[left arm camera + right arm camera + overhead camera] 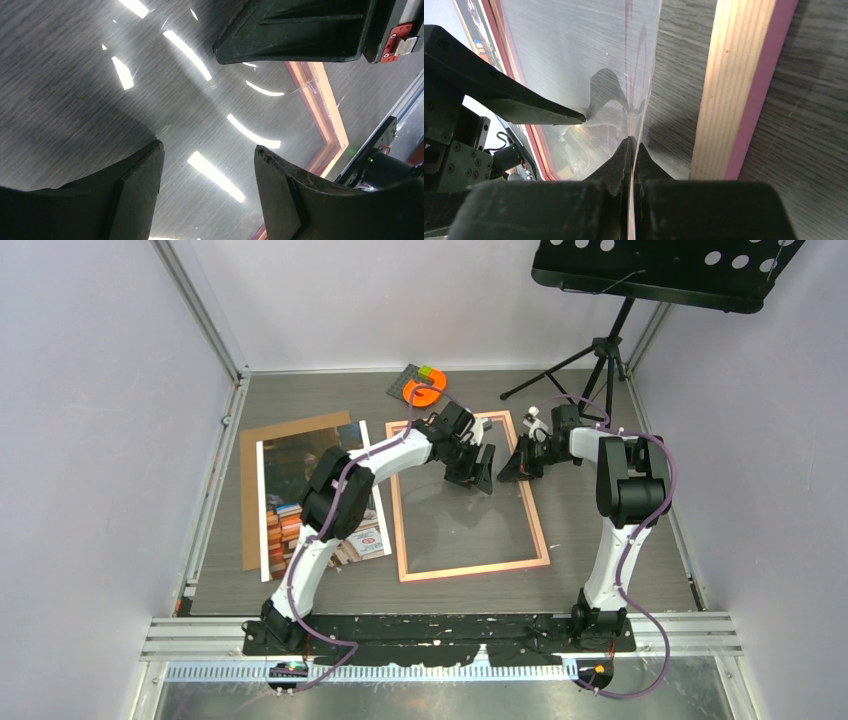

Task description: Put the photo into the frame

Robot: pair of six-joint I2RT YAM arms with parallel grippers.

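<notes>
The pink frame [470, 568] lies flat in the middle of the table, and its wooden side [734, 90] passes just right of my right gripper. My right gripper [632, 141] is shut on the edge of the clear pane [574, 50], which is tilted up from the frame near the far right corner [512, 470]. My left gripper [208, 146] hangs open over the pane at the far end of the frame [478, 472], holding nothing. The photo [285, 465] lies to the left on a brown backing board [249, 530], partly hidden by the left arm.
An orange ring with a small coloured pad [425, 392] lies beyond the frame. A music stand's tripod [600, 350] stands at the far right. Walls and a metal rail [215, 490] bound the table.
</notes>
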